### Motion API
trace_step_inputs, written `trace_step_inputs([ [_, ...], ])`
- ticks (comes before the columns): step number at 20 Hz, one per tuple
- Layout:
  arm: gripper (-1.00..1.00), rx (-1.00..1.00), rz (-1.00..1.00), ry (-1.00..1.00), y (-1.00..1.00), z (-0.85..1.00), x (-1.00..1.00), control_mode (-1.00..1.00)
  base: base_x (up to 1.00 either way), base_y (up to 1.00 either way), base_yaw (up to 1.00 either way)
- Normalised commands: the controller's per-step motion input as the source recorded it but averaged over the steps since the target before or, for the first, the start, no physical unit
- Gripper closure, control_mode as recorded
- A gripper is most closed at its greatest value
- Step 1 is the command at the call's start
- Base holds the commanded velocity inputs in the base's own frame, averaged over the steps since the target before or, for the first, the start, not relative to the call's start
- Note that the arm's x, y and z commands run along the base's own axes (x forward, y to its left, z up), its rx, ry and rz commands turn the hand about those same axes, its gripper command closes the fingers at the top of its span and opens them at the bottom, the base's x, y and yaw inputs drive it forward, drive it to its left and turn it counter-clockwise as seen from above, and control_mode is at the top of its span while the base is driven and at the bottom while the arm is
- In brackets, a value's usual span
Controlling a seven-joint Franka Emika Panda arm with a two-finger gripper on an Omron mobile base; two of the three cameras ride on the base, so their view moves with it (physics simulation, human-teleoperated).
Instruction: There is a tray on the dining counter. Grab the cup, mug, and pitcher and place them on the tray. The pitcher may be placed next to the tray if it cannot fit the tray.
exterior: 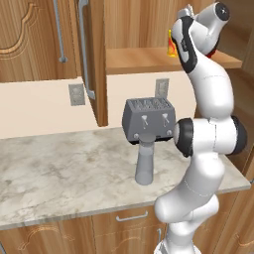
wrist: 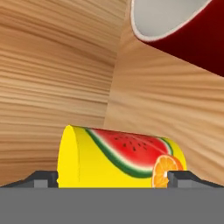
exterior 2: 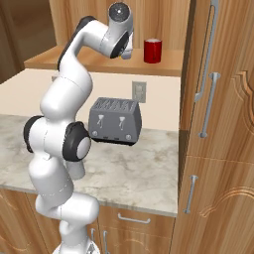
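Note:
My gripper [wrist: 111,177] is raised to a high wooden shelf [exterior: 149,58] and stands open, its two dark fingertips [wrist: 43,178] wide apart with nothing held. Just beyond the tips is the yellow cup [wrist: 122,159], with a watermelon and orange picture, lying sideways in the rolled hand view. A sliver of the cup [exterior: 171,45] shows beside the hand. The red mug [exterior 2: 153,50] stands on the same shelf close to the cup, and its white inside [wrist: 164,15] shows at the upper right. The grey pitcher [exterior: 145,159] stands upright on the marble worktop [exterior: 59,168]. The tray and the dining counter are out of view.
A boxy grey toaster [exterior: 149,119] sits against the wall behind the pitcher. A wooden panel with a long handle [exterior: 92,59] bounds the shelf on the left. Tall wooden cabinet doors [exterior 2: 218,99] stand to the right of the worktop.

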Motion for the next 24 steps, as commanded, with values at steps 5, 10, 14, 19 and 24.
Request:
trace_step_inputs([
  [5,-1.00,0.01,0.00,0.05,0.00,0.00,0.14,-1.00,0.00,0.00,0.00],
  [10,-1.00,0.02,0.00,0.09,0.00,0.00,0.14,-1.00,0.00,0.00,0.00],
  [14,-1.00,0.01,0.00,0.08,0.00,-0.01,0.05,-1.00,0.00,0.00,0.00],
  [19,-1.00,0.00,0.00,0.06,0.00,-0.02,0.02,-1.00,0.00,0.00,0.00],
  [24,1.00,0.00,0.00,0.00,0.00,-0.04,0.02,-1.00,0.00,0.00,0.00],
])
